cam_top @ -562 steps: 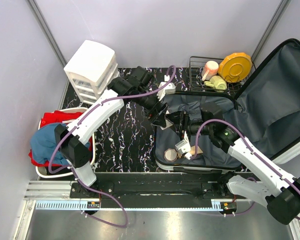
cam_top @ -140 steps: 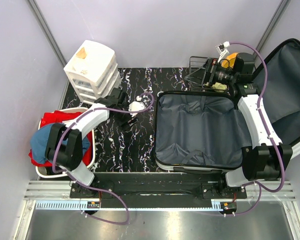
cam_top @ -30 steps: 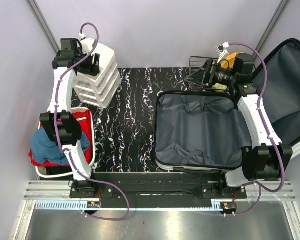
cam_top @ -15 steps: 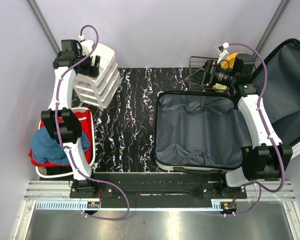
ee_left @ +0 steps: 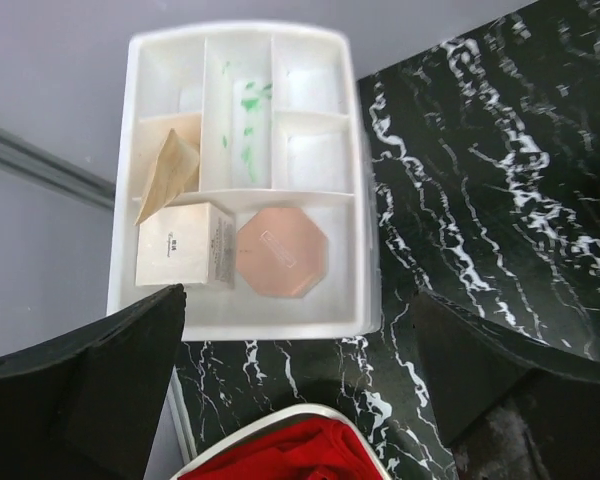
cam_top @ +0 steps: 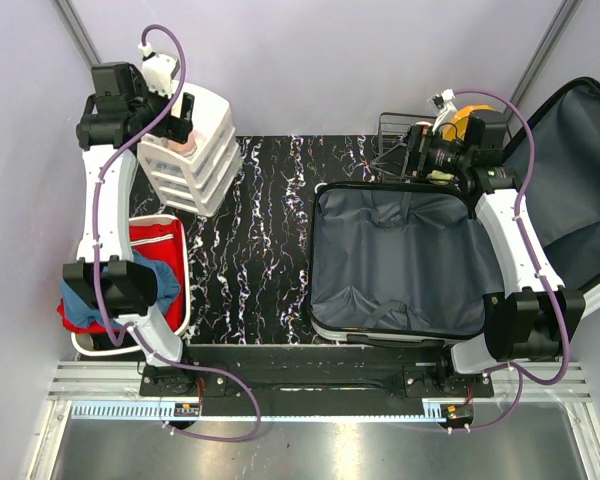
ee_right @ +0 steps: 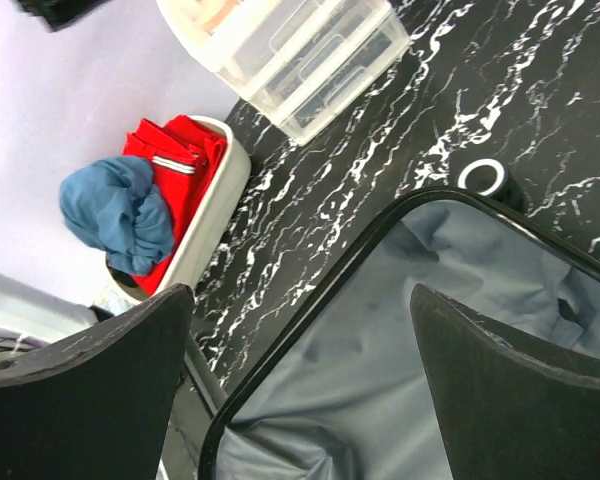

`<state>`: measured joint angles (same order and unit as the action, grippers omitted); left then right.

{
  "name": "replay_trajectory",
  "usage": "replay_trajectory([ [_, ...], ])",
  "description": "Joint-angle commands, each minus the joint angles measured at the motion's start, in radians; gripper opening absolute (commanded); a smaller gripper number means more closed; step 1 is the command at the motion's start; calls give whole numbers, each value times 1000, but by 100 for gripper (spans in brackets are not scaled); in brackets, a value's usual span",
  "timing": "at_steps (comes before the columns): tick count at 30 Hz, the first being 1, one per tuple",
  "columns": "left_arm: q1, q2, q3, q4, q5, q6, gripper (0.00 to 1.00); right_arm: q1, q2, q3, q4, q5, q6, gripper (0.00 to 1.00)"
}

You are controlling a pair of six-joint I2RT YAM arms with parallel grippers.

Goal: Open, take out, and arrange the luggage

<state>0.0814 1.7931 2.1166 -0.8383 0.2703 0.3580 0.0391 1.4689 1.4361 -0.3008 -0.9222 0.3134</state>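
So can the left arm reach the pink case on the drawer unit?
Probably yes: the left arm hangs above the drawer unit, jaws open, and the pink case lies uncovered in the top tray, a white box tight beside it.

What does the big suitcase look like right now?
The suitcase lies wide open on the black marbled table. Its base faces up, lined in dark grey fabric with a black rim, and looks empty. The lid leans back to the right, lined the same, with a white shell edge showing. One wheel shows at a corner. A wire rack stands just behind it.
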Motion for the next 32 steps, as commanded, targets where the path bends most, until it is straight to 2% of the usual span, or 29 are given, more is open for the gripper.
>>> replay_trajectory([
  [1, -43, -106, 20, -39, 59, 19, 99, 2, -22, 66, -85, 87, -160, 100],
  [4, -77, -130, 14, -113, 113, -19, 99, 1, -38, 98, -139, 176, -266, 100],
  [6, -149, -164, -53, -151, 148, -40, 99, -2, -61, 93, -156, 218, -309, 100],
  [9, -238, -228, -213, -140, 164, -62, 99, -2, -108, 37, -173, 299, -384, 100],
  [11, -253, -256, -312, -124, 266, -111, 99, -4, -137, -9, -187, 377, -433, 100],
  [13, -273, -268, -403, -110, 311, -158, 99, -5, -185, -80, -201, 458, -470, 100],
  [16, -311, -284, -513, -55, 178, -246, 99, -5, -258, -189, -204, 540, -511, 100],
  [17, -316, -290, -538, -20, 96, -289, 99, -4, -277, -244, -202, 554, -516, 100],
  [20, -316, -319, -633, 51, -5, -324, 99, -5, -324, -331, -199, 589, -519, 100],
  [25, -318, -354, -737, 125, -60, -335, 99, -5, -340, -385, -183, 594, -494, 100],
  [32, -318, -402, -713, 162, -79, -327, 99, -5, -369, -366, -159, 542, -471, 100],
])
